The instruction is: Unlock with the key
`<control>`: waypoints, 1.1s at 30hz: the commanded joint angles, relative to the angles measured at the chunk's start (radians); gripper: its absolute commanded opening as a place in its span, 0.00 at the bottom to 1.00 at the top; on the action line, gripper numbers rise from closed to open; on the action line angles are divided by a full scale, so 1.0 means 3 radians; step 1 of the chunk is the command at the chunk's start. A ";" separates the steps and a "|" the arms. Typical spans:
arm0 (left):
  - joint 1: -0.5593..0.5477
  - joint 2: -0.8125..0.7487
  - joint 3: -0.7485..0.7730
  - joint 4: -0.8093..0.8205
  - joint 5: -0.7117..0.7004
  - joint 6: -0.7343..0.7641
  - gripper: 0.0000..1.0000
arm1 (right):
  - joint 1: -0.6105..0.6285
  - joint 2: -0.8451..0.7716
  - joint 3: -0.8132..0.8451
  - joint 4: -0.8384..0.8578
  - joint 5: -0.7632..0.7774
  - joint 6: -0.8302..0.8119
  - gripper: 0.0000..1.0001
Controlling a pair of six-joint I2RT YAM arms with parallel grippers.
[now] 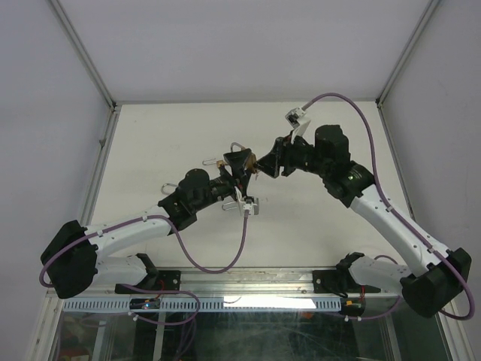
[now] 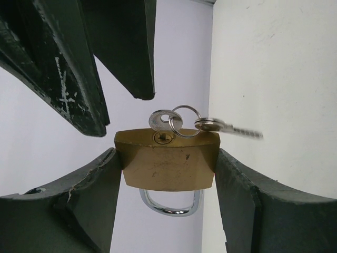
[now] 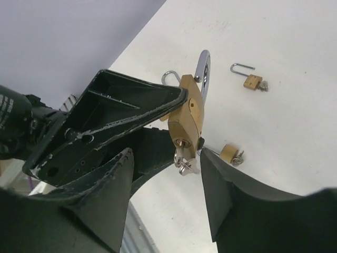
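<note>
The gold metal padlock (image 2: 167,163) is up in the air above the white surface (image 3: 295,126), squeezed on both sides by the left claw (image 2: 167,158). One small silver key (image 2: 164,122) sits in its keyhole, and a second hanging key (image 2: 226,127) shares its ring. The right claw (image 3: 166,153) is wide, around the key, not pinching it. Next, I think, it must pinch that key and turn it. A little open padlock (image 3: 253,81) and a little round padlock (image 3: 230,153) lie on the surface. That makes three locks, maybe a fourth behind.

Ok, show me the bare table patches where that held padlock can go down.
Bare: the table strip along the back wall, and the near-centre patch between the purple cable loop and the right arm. Crowded: mid-table around the held padlock, with small padlocks lying close by.
</note>
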 commanded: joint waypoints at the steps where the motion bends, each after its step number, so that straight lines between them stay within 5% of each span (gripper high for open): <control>1: -0.0015 -0.0174 0.0213 0.0519 0.0116 0.0004 0.00 | 0.0119 0.0013 -0.0146 0.0561 0.0071 -0.0484 0.57; 8: -0.0011 -0.0157 0.0251 0.0505 0.0118 -0.0006 0.00 | 0.0307 0.0320 -0.0084 0.0876 0.0328 -0.0497 0.65; 14: -0.0009 -0.0152 0.0259 0.0516 0.0131 -0.0014 0.00 | 0.0366 0.0432 -0.0165 0.1246 0.0499 -0.0393 0.45; 20: -0.0009 -0.0150 0.0240 0.0572 0.0172 -0.0015 0.00 | 0.0371 0.0570 -0.0095 0.1212 0.0536 -0.0379 0.44; 22: -0.0013 -0.0152 0.0238 0.0578 0.0177 -0.0012 0.00 | 0.0372 0.0604 -0.0071 0.1212 0.0503 -0.0366 0.31; 25: -0.0006 -0.0165 0.0232 0.0562 0.0166 -0.0012 0.00 | 0.0369 0.0578 -0.0052 0.1228 0.0495 -0.0321 0.00; 27: 0.0005 -0.0178 0.0224 0.0539 0.0141 -0.0064 0.00 | 0.0352 0.0513 -0.0070 0.1225 0.0477 -0.0306 0.00; 28: 0.0008 -0.0193 0.0213 0.0523 0.0117 -0.0130 0.20 | 0.0309 0.0477 -0.0075 0.1211 0.0385 -0.0285 0.00; 30: 0.0029 -0.0218 0.0194 0.0513 0.0011 -0.0344 0.93 | 0.0119 0.0412 -0.0093 0.1164 0.0091 -0.0180 0.00; 33: 0.0112 -0.0326 0.0317 -0.0103 -0.0084 -0.0823 0.99 | -0.0327 0.0331 -0.0146 0.1086 -0.0607 0.0002 0.00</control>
